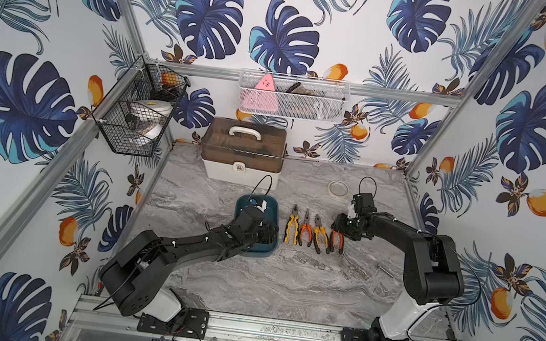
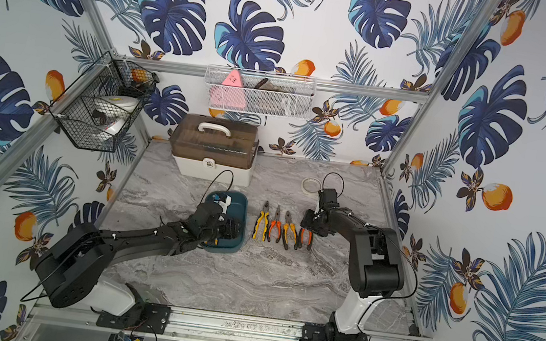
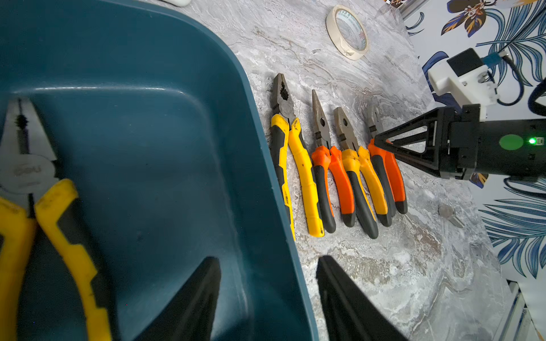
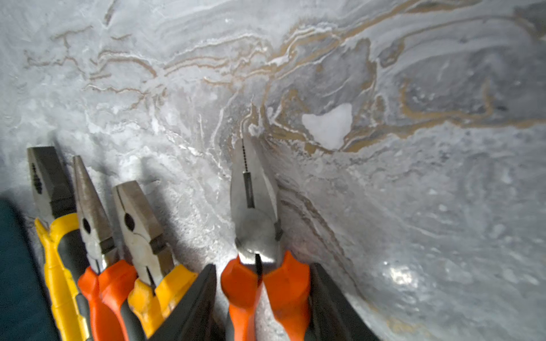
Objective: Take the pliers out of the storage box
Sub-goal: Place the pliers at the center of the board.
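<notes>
The storage box (image 1: 274,210) is a dark teal tray left of centre on the marble table. One yellow-black pliers (image 3: 44,206) lies inside it. My left gripper (image 3: 269,259) is open and straddles the tray's right wall, one finger inside and one outside. Several more pliers lie in a row on the table right of the tray: yellow (image 1: 291,228), orange (image 1: 306,230), yellow (image 1: 319,235) and orange (image 1: 336,241). My right gripper (image 4: 263,267) is shut on the handles of the rightmost orange pliers (image 4: 257,230), which rests on the table.
A white case with a brown lid (image 1: 242,160) stands behind the tray. A roll of tape (image 1: 339,188) lies at the back right. A small metal piece (image 1: 385,270) lies near the right arm. Wire baskets (image 1: 140,116) (image 1: 293,97) hang on the walls.
</notes>
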Controlling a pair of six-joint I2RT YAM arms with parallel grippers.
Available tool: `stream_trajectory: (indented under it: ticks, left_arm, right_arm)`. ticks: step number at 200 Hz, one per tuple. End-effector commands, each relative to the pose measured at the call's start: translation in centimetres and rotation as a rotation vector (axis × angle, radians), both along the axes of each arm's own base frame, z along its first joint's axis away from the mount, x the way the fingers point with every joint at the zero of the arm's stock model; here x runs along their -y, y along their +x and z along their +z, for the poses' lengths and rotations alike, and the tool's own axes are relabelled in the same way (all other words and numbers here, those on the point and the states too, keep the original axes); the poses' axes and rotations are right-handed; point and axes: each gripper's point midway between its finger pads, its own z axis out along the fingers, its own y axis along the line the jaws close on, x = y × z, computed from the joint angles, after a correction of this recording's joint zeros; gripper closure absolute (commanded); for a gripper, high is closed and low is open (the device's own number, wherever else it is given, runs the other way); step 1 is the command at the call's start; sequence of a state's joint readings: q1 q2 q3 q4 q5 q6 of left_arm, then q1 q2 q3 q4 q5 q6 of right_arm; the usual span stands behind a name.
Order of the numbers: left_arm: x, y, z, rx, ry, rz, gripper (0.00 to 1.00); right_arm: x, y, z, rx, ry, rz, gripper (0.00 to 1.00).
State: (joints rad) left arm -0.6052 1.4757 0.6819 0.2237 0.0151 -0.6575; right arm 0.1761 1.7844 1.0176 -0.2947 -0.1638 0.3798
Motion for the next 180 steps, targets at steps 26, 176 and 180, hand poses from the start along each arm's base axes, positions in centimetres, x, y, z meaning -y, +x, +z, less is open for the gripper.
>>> stream_trajectory:
  ticks: [26, 176, 180]
  left_arm:
    - [0.3, 0.3, 0.4, 0.007, -0.008, -0.006, 0.4]
    - [-0.8, 0.1, 0.9, 0.025, 0.013, 0.033, 0.39]
    - [-1.0, 0.2, 1.0, 0.027, 0.021, 0.044, 0.39]
  right_arm:
    - [-0.5, -2.2, -1.3, -0.092, 0.02, -0.033, 0.47]
    - [0.8, -2.4, 1.6, -0.005, -0.072, -0.122, 0.45]
    - [0.8, -2.2, 1.9, 0.007, -0.073, -0.116, 0.45]
